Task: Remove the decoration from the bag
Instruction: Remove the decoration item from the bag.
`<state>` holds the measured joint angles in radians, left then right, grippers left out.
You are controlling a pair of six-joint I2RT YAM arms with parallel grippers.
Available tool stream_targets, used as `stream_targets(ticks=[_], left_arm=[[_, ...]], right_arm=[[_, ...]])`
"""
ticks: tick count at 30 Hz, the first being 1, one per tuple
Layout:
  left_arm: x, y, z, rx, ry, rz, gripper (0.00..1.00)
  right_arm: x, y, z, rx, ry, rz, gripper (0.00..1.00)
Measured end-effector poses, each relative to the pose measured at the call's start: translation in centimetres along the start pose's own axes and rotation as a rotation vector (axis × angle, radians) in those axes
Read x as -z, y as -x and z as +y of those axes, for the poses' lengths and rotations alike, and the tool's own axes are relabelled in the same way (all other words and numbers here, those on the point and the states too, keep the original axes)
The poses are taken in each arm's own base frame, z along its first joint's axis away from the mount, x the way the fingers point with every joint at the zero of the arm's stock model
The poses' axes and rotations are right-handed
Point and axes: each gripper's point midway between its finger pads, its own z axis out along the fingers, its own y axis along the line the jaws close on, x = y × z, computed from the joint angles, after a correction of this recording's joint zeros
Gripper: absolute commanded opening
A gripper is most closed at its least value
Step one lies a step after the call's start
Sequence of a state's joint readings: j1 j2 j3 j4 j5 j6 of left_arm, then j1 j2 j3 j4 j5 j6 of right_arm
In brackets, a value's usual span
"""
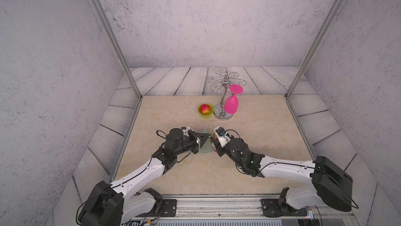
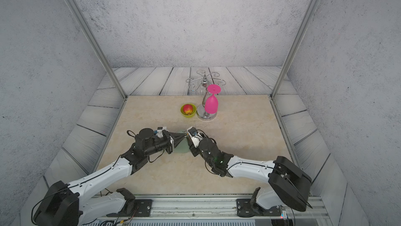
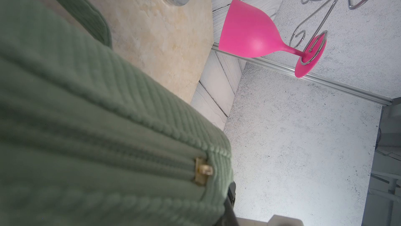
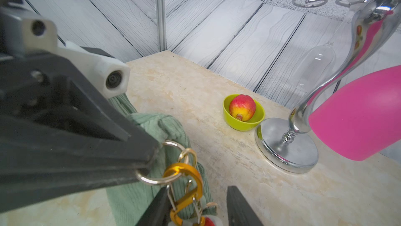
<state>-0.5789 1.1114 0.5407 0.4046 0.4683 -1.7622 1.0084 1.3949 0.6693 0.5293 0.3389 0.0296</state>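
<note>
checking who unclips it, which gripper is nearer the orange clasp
Right. The right gripper has its fingers either side of the orange clasp; the left gripper pinches the gold ring a link away.

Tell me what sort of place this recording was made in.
Likely a staged robot test cell rather than a real home: bare aluminium frame posts, wood-plank-patterned backdrop panels, and a beige marble-look tabletop boxed in by them.
</note>
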Motion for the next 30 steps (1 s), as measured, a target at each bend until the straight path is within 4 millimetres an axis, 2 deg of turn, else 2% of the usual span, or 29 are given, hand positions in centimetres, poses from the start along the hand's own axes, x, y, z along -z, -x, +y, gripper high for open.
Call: stream_targets(ticks=[10, 20, 30], left_arm=[[0.00, 0.00, 0.10, 0.001, 0.004, 0.001, 0.00], [0.00, -0.11, 0.13, 0.002, 0.006, 0.007, 0.00], [0.00, -0.11, 0.13, 0.002, 0.006, 0.007, 0.00]], right_arm=[[-0.17, 0.51, 0.13, -0.004, 0.011, -0.009, 0.39], [-0.22, 0.49, 0.05, -0.010, 0.014, -0.008, 0.42], [-0.26, 0.46, -0.03, -0.025, 0.017, -0.007, 0.38]])
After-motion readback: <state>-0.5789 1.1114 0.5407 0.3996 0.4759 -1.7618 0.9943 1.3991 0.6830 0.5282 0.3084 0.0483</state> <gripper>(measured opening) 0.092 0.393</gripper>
